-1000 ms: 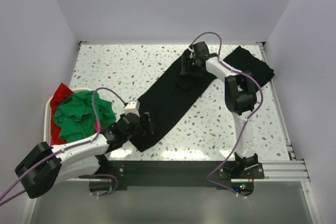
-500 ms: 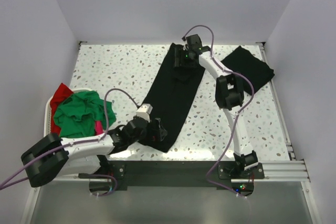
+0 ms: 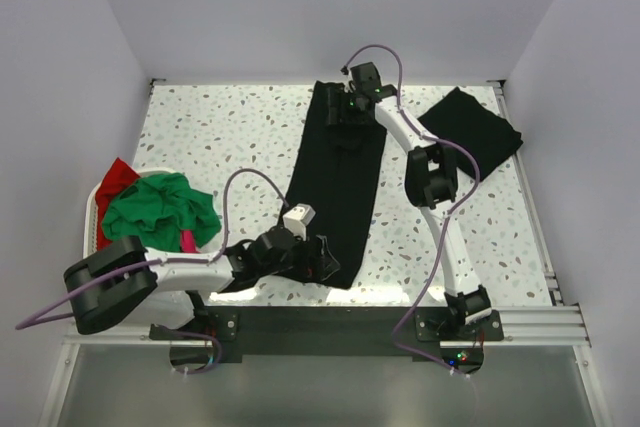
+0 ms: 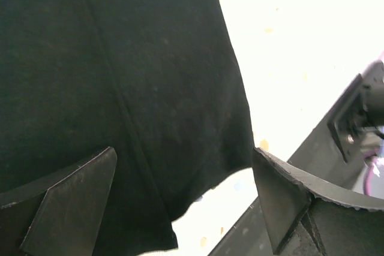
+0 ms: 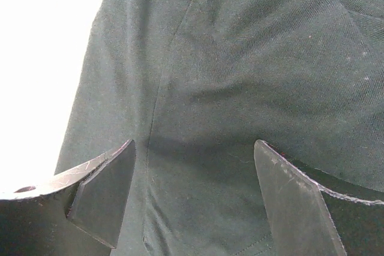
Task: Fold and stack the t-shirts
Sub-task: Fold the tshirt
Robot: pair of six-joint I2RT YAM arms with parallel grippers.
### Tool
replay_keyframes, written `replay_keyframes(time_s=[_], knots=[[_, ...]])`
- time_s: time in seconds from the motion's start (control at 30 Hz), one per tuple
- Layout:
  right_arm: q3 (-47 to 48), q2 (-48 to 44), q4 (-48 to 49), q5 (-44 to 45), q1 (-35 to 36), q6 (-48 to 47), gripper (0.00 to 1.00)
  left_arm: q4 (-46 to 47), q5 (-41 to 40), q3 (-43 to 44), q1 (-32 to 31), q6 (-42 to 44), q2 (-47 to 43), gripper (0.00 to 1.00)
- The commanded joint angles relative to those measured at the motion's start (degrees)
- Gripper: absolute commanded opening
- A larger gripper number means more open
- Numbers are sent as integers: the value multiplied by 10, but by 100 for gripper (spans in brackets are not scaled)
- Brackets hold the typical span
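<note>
Top external view: a white speckled table [image 3: 220,127] carries a long matte black t-shirt [image 3: 335,187], stretched as a strip from the far edge to the near edge at centre. A folded black shirt [image 3: 470,125] lies near the far right corner. A crumpled green shirt [image 3: 155,212], a red shirt [image 3: 117,175] and a magenta shirt [image 3: 188,242] fill a white plastic basket [image 3: 97,209] at the left edge. The left gripper [image 3: 315,265], fingers spread apart, sits over the strip's near end. The right gripper [image 3: 340,112], likewise spread, sits over its far end.
</note>
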Motion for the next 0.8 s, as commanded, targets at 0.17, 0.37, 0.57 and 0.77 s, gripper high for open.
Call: replay_keyframes(time_s=[0.17, 0.37, 0.57, 0.77], knots=[[-100, -169, 16, 14, -3, -39, 82, 20, 31, 29, -8, 59, -51, 100], [-414, -461, 154, 14, 6, -1, 82, -105, -121, 30, -7, 70, -170, 100], [-660, -626, 146, 94, 67, 38, 80, -309, -278, 58, -6, 21, -222, 99], [-856, -750, 148, 128, 131, 118, 73, -435, -347, 90, 7, -14, -205, 93]])
